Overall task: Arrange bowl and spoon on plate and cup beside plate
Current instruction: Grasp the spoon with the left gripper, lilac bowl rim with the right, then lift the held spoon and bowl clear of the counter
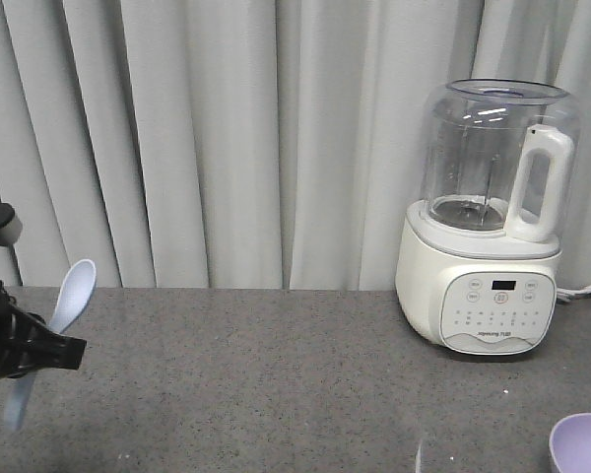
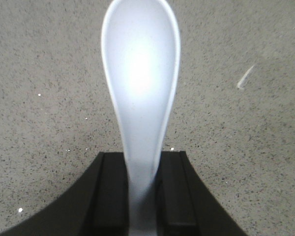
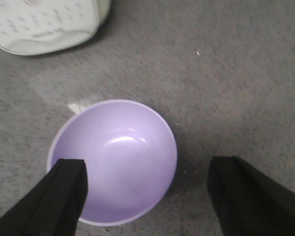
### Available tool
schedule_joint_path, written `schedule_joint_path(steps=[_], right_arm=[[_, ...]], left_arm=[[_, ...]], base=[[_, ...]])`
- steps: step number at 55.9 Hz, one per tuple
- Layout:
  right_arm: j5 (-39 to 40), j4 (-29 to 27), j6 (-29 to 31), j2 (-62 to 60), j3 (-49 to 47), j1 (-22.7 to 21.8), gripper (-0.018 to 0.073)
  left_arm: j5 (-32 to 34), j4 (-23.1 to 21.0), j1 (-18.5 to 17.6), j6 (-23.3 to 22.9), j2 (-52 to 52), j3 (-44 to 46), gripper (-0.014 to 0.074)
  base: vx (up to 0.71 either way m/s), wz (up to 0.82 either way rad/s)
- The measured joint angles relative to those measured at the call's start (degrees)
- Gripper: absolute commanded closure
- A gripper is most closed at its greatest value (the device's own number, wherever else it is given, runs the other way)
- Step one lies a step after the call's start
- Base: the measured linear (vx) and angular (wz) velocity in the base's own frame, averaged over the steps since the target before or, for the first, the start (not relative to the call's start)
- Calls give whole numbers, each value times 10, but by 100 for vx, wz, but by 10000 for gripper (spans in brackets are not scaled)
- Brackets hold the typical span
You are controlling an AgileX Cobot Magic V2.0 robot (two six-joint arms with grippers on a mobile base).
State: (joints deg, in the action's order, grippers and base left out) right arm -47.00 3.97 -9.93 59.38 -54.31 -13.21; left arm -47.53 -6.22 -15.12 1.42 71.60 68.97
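Gripping the spoon with my left end effector, I'd lower the open right end effector astride the bowl rim.

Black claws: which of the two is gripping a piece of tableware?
The left claw, shut on the handle of the pale blue-white plastic spoon. The right claw is open over the lavender plastic bowl, gripping nothing.

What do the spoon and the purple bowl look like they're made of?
The spoon looks like plastic: pale blue-white, smooth, slightly glossy, with soft glare in the scoop. The bowl is probably plastic too: lavender, smooth, semi-gloss, with a small highlight inside and a thin rim.
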Motion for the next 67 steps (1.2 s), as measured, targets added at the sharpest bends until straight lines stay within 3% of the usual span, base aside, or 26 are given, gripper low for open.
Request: schedule_joint_path(steps=[9, 39, 46, 53, 55, 67], right_arm=[[-2, -1, -3, 71, 0, -22, 20], [26, -1, -3, 246, 0, -23, 36], [34, 0, -3, 272, 0, -23, 179], [43, 1, -2, 279, 0, -23, 516], [46, 3, -1, 278, 0, -23, 575], [61, 2, 25, 253, -5, -23, 572]], left_arm=[[-5, 0, 0, 0, -14, 0, 603], [-14, 0, 0, 9, -15, 0, 603], [-15, 0, 0, 10, -15, 0, 603], [-14, 0, 0, 10, -15, 0, 603], [-14, 0, 0, 10, -15, 0, 603], [10, 0, 0, 11, -15, 0, 603]], base=[[0, 0], [0, 0], [0, 0], [0, 0], [0, 0], [0, 0]])
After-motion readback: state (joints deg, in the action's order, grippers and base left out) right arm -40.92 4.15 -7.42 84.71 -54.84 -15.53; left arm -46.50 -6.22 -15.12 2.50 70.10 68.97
